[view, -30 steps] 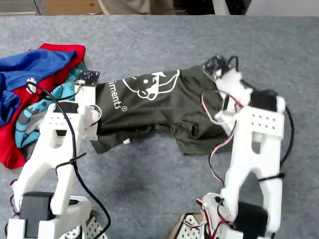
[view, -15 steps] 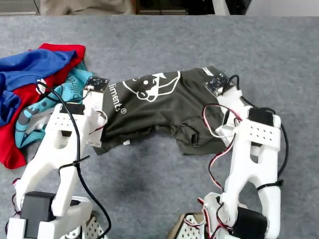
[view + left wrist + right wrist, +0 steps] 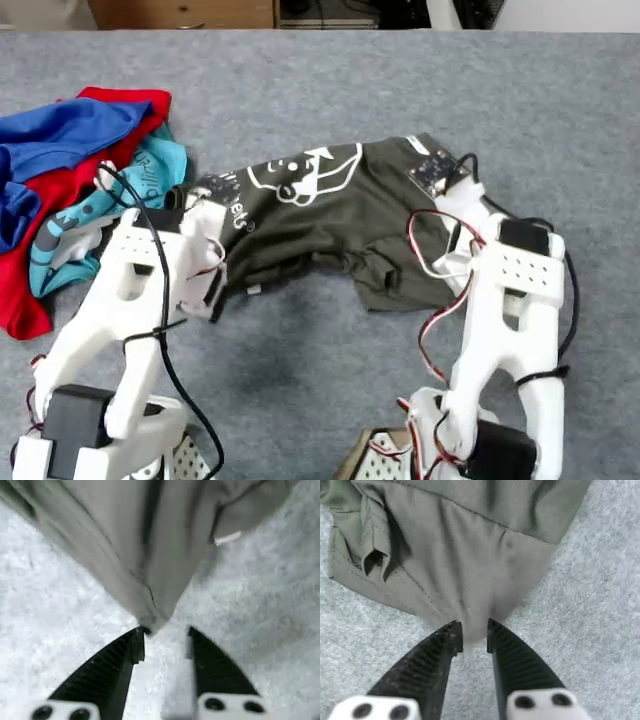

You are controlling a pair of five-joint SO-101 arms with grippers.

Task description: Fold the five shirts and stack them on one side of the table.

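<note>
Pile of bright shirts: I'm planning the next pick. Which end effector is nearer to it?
Left. The left end effector is at the edge of the dark shirt beside the pile of bright shirts; the right end effector is at that shirt's far edge.

Soft, even overhead light in the high view; faint shadows edge the shirt [image 3: 340,215] on the counter [image 3: 330,90]. The left wrist view's counter glares near white.
</note>
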